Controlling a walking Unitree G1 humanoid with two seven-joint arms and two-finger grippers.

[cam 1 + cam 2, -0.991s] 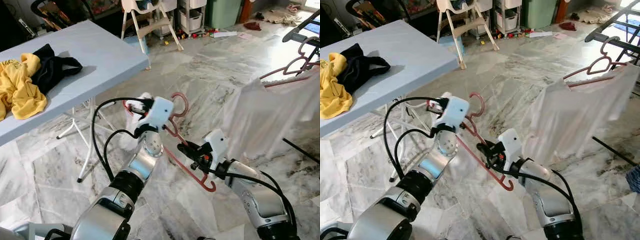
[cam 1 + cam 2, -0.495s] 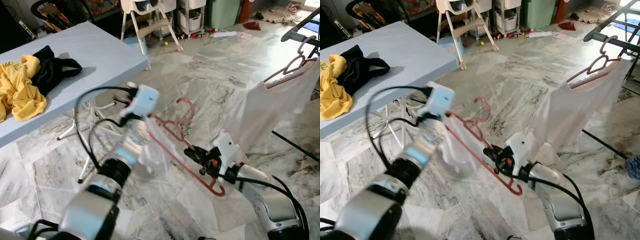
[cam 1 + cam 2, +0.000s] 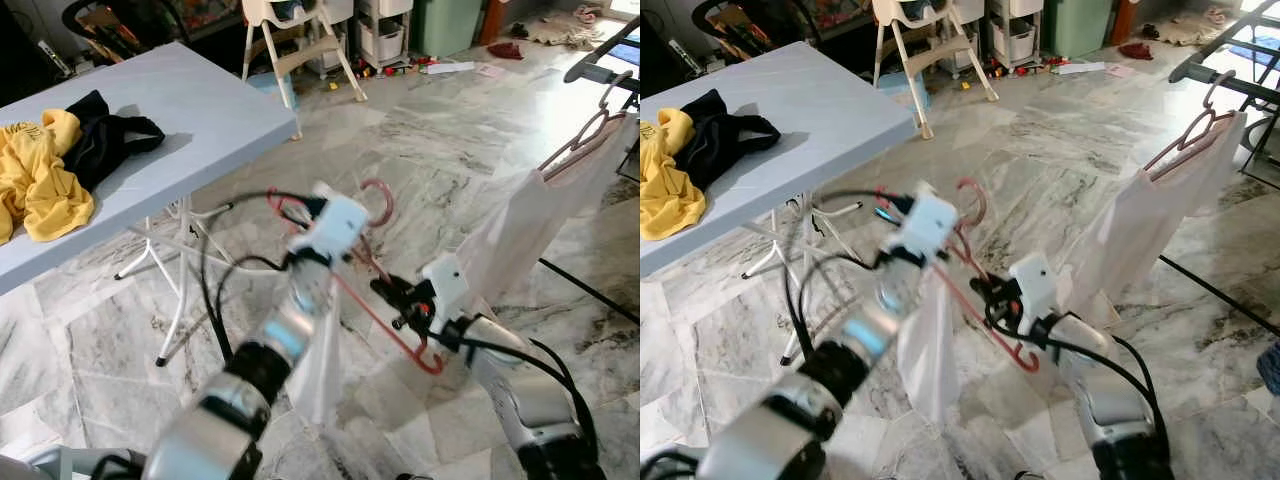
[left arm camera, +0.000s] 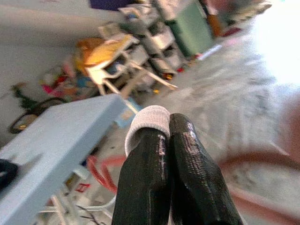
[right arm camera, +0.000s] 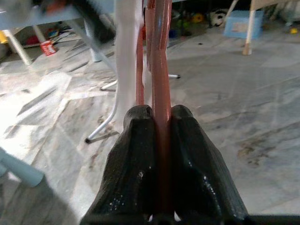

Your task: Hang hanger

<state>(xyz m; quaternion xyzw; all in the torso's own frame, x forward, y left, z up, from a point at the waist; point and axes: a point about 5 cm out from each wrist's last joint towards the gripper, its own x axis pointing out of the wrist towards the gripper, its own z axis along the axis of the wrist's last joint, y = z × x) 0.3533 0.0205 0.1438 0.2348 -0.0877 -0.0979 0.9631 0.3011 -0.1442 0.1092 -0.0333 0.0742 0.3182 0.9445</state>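
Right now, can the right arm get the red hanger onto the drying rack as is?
Probably not yet. The right gripper is clamped on the red hanger, but the drying rack stands well off to the robot's right, across open floor. Nothing blocks the path; it looks too far.

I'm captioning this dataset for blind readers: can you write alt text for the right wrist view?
The right end effector, its two black fingers shut on a red hanger, is seen from close behind. The hanger runs straight away from the camera, with pale cloth hanging beside it over a marble floor.
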